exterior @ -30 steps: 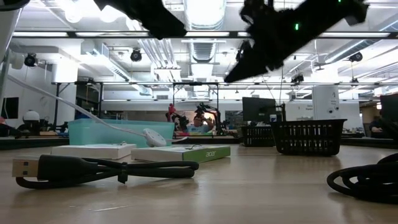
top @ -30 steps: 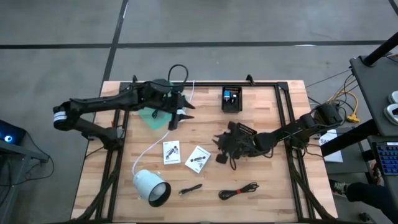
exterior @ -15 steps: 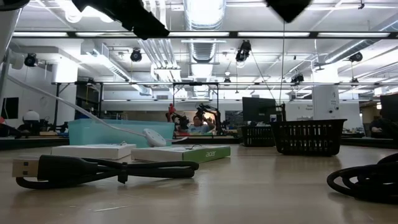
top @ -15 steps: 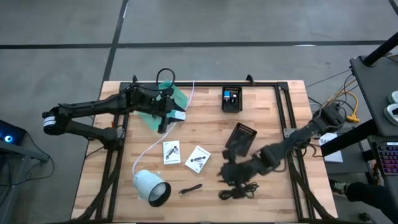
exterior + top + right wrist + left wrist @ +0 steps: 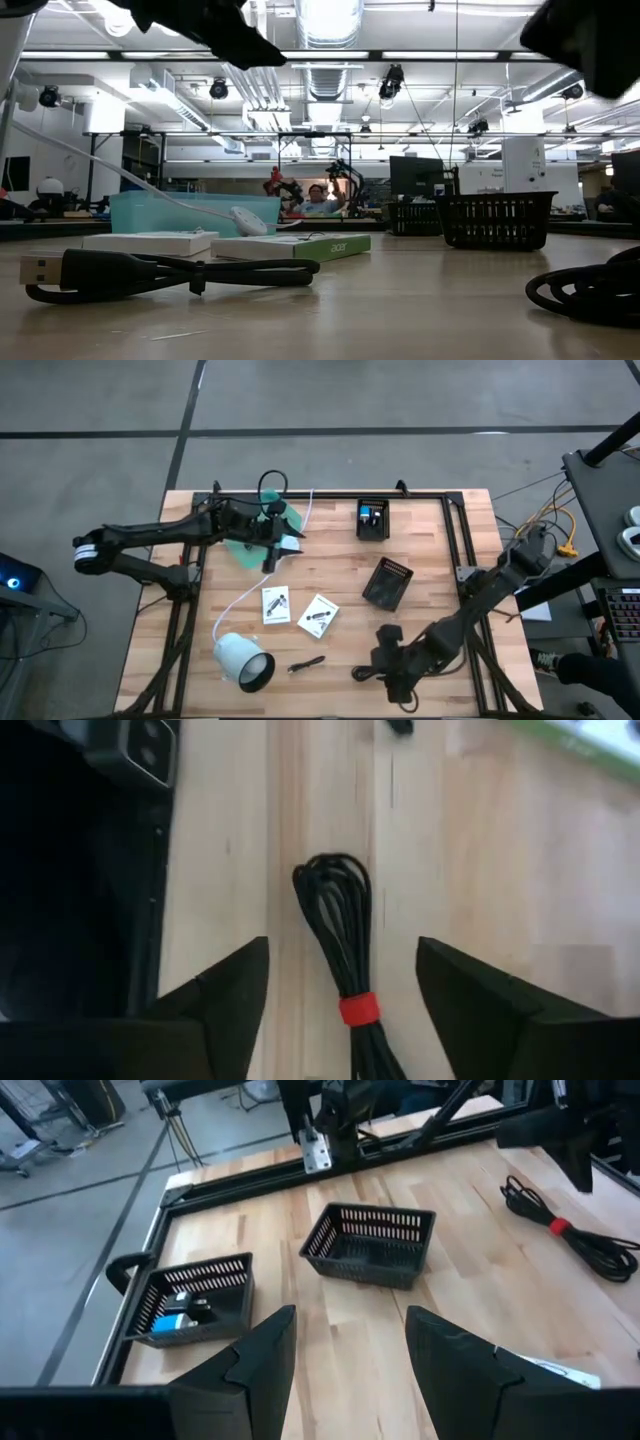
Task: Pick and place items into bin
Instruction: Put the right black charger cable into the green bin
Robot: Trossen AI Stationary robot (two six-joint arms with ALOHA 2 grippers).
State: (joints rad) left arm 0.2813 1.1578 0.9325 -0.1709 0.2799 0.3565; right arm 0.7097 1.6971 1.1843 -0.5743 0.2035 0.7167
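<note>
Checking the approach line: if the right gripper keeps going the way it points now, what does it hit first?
Likely the black coiled cable: it lies between the open jaws of the right gripper, with bare table around it. Depth is unclear.

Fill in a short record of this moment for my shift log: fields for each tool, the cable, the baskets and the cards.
right tool: open, hovering over the coiled cable, fingers on either side of it
coiled cable: flat on the wood near the front edge, red tie around it
left tool: open, empty, at the back left of the table
baskets: one at the back holding a blue item, one mid-table, tilted
cards: two, side by side on the table
</note>
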